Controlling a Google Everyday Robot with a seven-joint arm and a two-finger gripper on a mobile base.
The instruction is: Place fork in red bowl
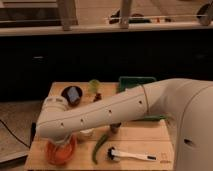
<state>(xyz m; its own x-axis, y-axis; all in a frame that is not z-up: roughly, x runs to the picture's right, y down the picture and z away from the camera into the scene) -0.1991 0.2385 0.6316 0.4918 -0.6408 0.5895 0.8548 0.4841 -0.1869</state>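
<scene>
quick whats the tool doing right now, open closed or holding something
Tool: low over the red bowl at the table's near-left corner, hidden under the arm; closed, but whether it is holding something thin cannot be told.

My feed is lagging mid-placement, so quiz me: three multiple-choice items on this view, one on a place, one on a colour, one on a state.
1. Where is the wide shallow orange-red bowl?
A. table's front left corner
B. back right
C. on the floor

2. What colour is the long curved vegetable beside it?
A. yellow
B. green
C. purple

3. How does the white-handled brush with a black head rest?
A. upright
B. in the red bowl
C. flat on the wooden table

Answers: 1 A, it sits under the gripper at the near left corner. 2 B, plainly green. 3 C, it lies flat front right.
</scene>
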